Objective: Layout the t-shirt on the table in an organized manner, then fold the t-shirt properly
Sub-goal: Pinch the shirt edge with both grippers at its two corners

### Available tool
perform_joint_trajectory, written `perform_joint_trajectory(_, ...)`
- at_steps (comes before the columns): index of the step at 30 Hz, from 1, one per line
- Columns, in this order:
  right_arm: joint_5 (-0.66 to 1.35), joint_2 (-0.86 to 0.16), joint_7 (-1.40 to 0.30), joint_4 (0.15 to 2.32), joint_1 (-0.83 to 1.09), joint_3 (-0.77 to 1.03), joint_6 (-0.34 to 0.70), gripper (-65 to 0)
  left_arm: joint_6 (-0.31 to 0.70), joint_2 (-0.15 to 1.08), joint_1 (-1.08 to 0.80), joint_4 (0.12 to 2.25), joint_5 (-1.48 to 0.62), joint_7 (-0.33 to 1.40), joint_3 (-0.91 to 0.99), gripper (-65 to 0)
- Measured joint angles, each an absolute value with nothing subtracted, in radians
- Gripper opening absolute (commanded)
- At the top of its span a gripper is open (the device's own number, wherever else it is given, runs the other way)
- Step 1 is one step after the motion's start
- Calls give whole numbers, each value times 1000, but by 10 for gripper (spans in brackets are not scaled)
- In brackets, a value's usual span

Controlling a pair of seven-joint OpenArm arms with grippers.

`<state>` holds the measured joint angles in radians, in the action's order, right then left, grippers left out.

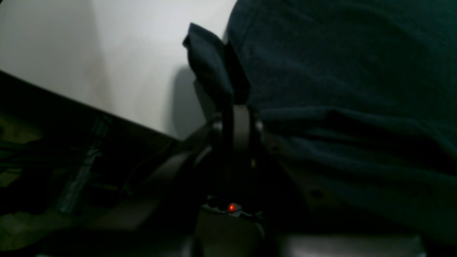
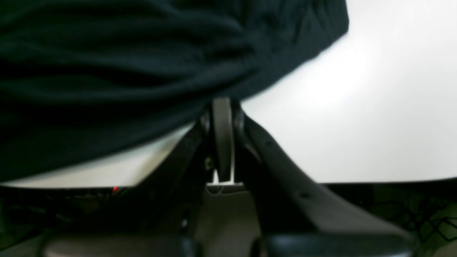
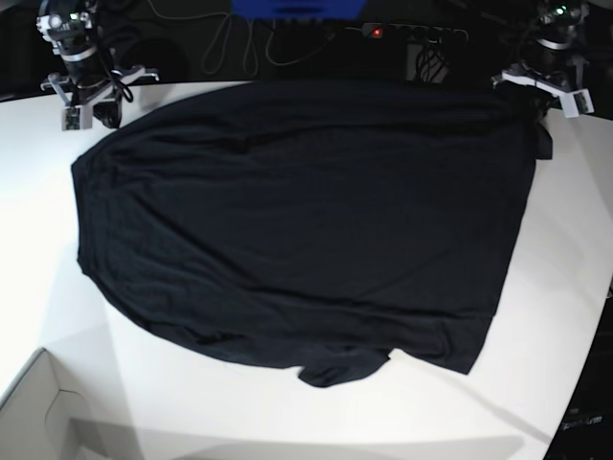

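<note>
Box-like pale corner (image 3: 34, 395) pokes in at the lower left of the base view, nearest the camera. Up at the left, the right tool (image 3: 93, 117) has its fingertips pressed together at the near-arm edge of the cloth; whether any fabric is caught between them I can't tell. Across the middle, the t-shirt (image 3: 316, 211) lies spread over the white bench (image 3: 560, 259), with ripples along that upper edge. Its long axis runs roughly left to right in the base view, and the neck seems to point down the view, away from the arms, though the bunched part there leaves some doubt. At the right, the left tool (image 3: 553, 100) is pinching the shirt's corner, a flap standing up past the fingertips. I judge the laying-out is in hand; next calls for a sure right-hand grip, then an even pull to smooth the edge before folding
</note>
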<state>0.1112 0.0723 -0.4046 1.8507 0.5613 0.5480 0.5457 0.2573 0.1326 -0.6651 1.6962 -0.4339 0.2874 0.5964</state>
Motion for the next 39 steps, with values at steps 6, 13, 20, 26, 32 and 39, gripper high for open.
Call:
perform_joint_trajectory(6,110,83,-506,1850,561,526,546,-622,256,130,-665,1692,-434,288,597,-650)
perform_joint_trajectory(13,112,70,-660,1847,511,481,546,-377,256,130,-665,1695,-434,287,597,-650)
perform_joint_trajectory(20,111,75,-680,1847,497,481,546,-356,255,130,-684,1724,-434,292,597,-650)
perform_joint_trajectory(26,111,75,-682,1847,500,481,546,-352,255,130,-701,1771,-434,288,598,-650)
perform_joint_trajectory(32,112,101,-679,1848,495,481,546,-347,255,130,-701,1765,-434,290,599,-650)
perform_joint_trajectory(39,110,116,-679,1847,488,483,546,-310,255,130,-698,1768,-434,375,601,-650)
